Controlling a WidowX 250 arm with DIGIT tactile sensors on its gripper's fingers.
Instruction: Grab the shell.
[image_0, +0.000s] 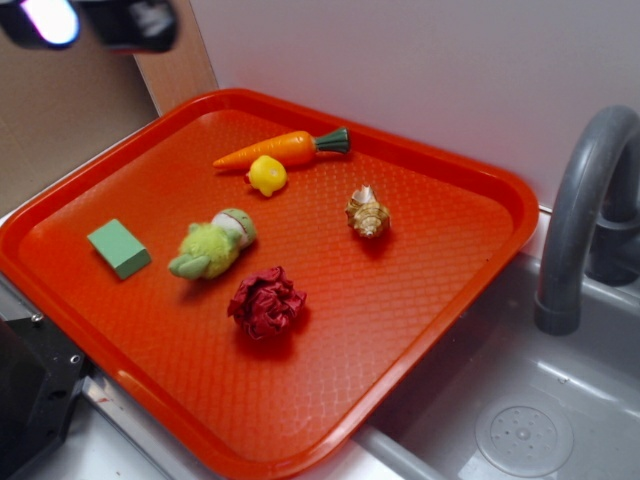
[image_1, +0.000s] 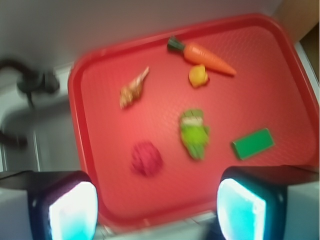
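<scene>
The shell (image_0: 367, 213) (image_1: 133, 90) lies on the red tray (image_0: 440, 300) (image_1: 290, 90), right of the yellow toy (image_0: 267, 175) (image_1: 198, 76) and below the carrot's (image_0: 285, 149) (image_1: 202, 55) green end. The claw (image_1: 157, 207) hangs spread wide and empty, well apart from it.

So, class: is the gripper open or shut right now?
Open. In the wrist view the gripper has its two fingers wide apart, nothing between them, high above the tray.
</scene>
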